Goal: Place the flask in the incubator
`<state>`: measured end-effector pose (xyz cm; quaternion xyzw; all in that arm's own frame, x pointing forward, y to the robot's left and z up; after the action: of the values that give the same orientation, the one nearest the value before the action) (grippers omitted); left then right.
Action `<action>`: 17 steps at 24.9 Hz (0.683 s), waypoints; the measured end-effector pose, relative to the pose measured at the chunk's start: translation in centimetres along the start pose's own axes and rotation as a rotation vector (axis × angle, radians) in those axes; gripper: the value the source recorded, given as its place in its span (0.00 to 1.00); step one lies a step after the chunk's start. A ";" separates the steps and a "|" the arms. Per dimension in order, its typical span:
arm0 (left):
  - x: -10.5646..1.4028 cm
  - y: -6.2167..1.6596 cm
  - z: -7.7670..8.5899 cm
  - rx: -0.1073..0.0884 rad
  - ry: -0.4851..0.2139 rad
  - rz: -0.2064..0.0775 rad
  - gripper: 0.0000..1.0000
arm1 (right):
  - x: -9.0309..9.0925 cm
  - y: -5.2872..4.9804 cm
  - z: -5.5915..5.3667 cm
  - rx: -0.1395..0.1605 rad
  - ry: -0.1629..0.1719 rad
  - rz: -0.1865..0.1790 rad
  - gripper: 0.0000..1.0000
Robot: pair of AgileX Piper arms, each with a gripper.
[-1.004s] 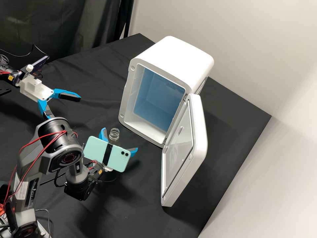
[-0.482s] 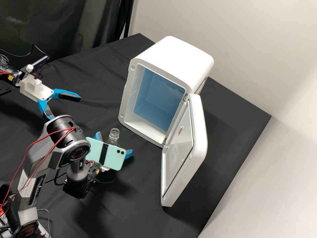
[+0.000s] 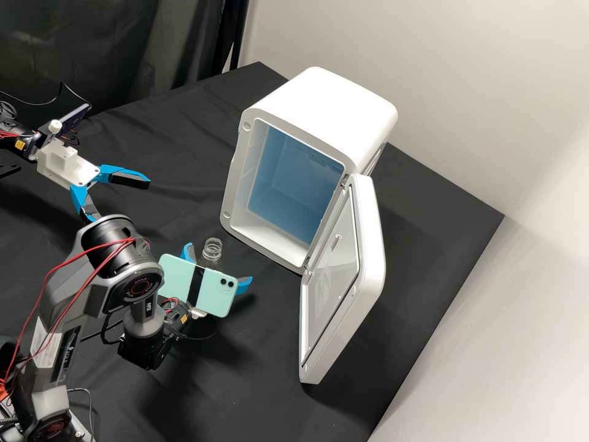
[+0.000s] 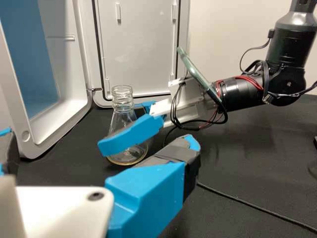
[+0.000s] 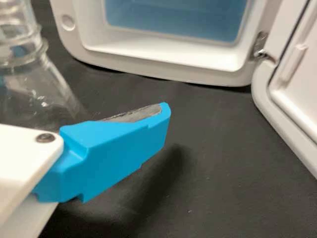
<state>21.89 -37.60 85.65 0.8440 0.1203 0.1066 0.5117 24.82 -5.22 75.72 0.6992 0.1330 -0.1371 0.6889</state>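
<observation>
Flask (image 3: 212,248): small, clear glass, cone body under a narrow neck. Stands upright on the bench (image 3: 184,153), just left of the open incubator (image 3: 325,104) and a little nearer. Looks light and close to empty, so little load to carry. Rigid, but slick and breakable. Best taken high on the cone or just under the lip, with gentle pressure. Could slip out of a hard pinch on the sloped wall, and tip at a sideways knock.

Straddled by the right gripper (image 3: 218,265), fingers spread wide, one on either side of the body, apparently not pressing the glass yet. Farther left, the left gripper (image 3: 119,197) above the bench, fingers likewise apart, holding nothing. To the right, the door (image 3: 368,245) swung well out. Mind the incubator's lower sill when carrying in.
</observation>
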 end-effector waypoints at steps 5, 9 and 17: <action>0.0 0.00 0.0 0.000 0.000 0.000 1.00 | 0.0 0.0 0.0 0.002 -0.003 0.003 1.00; 0.0 0.00 0.0 0.000 0.000 0.000 1.00 | 0.0 0.0 0.0 0.002 -0.003 0.003 1.00; 0.0 0.00 0.0 0.000 0.000 0.000 1.00 | 0.0 0.1 0.1 0.005 -0.009 0.011 1.00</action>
<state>21.89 -37.60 85.65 0.8440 0.1203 0.1066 0.5117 24.87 -5.28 75.79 0.7011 0.1255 -0.1368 0.6885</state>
